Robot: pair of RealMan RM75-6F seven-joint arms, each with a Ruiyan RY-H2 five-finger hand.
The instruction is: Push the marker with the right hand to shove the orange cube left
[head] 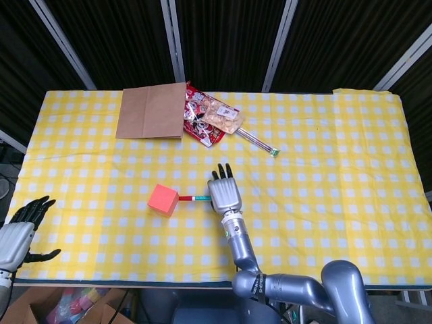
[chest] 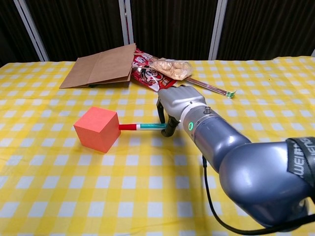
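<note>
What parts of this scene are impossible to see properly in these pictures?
- Marker: its right end is under the right hand in both views, so the grip is unclear.
- Left hand: at the head view's lower left edge, arm cut off; outside the chest view.
- Snack packets: print too small; partly tucked under the paper bag.
</note>
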